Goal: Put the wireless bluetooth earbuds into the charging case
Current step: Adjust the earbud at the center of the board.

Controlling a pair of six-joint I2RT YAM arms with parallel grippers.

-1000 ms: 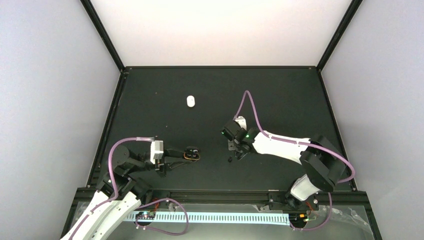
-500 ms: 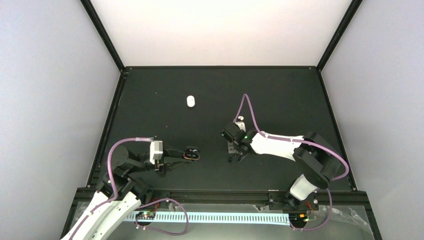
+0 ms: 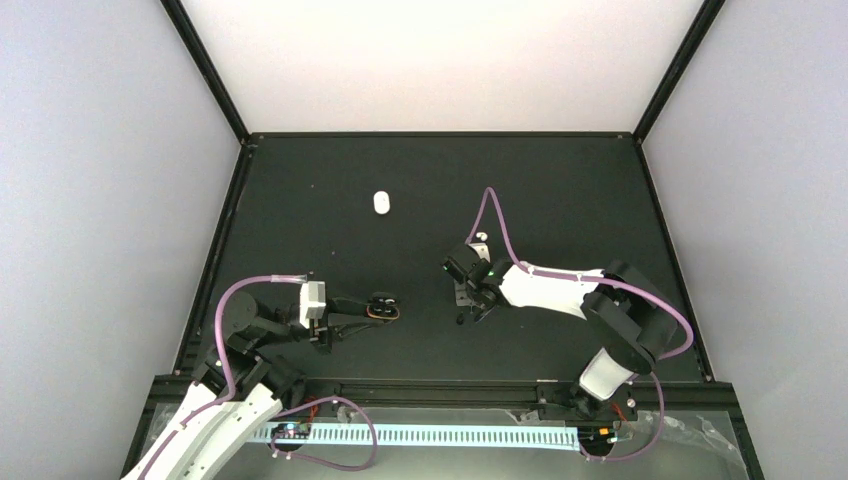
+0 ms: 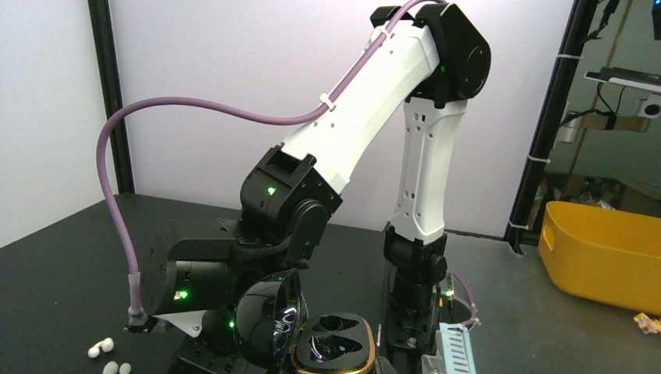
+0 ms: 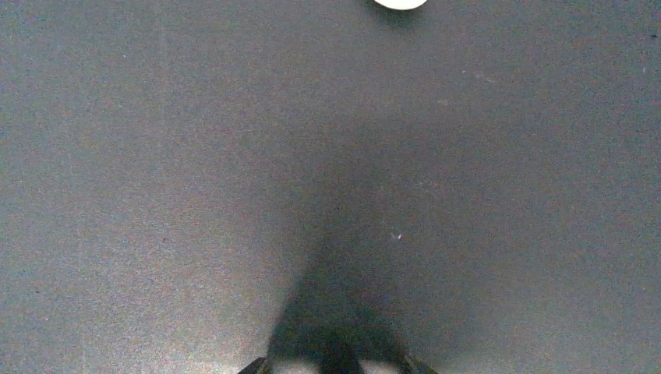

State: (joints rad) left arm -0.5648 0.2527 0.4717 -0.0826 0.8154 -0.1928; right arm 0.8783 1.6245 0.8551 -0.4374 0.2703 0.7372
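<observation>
The right arm [image 3: 560, 285] has pulled its elbow in slightly. Nearest, our left gripper [image 3: 384, 309] pinches the open black case [image 4: 334, 344]. The right gripper [image 3: 468, 300] hangs low just beyond it, filling the left wrist's view; we cannot tell whether it is spread. Two white earbuds [image 4: 99, 347] lie on the table [image 3: 300, 220] past it, and a white oval [image 3: 381, 202] sits farther back.

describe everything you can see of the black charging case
The charging case is glossy black plastic with an orange-gold band round the base rim. Its domed lid is swung open and both moulded wells look empty. It sits at the near-left of the black table, at the tip of the left end effector, seemingly pinched there.
</observation>
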